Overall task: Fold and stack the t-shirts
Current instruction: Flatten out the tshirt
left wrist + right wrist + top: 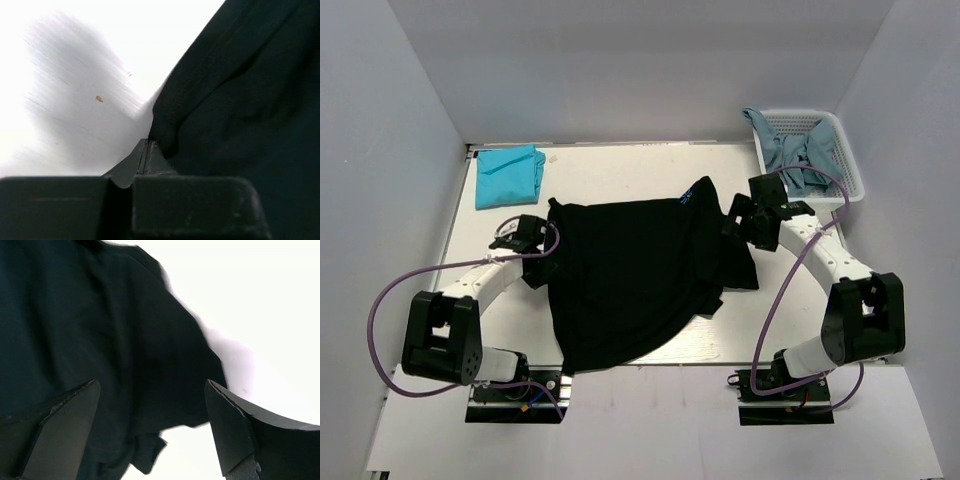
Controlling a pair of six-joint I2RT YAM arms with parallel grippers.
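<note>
Black tee [640, 270] is lying spread across counter [620, 165]. L jaws are sitting together at its left edge, apparently nipping cloth. R jaws are hanging wide apart over its right sleeve, gripping nothing.

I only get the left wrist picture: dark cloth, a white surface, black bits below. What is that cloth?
Observer: A large black cloth t-shirt, spread wide across the white table. The left gripper is shut on its edge.
Operator: Is the other arm doing anything?
Observer: The right gripper hangs open over the shirt's opposite sleeve.
Operator: Any other clothes around?
Observer: A folded teal t-shirt lies at the table's far left corner, and greyish-blue t-shirts sit in a white plastic mesh basket at the far right.
</note>
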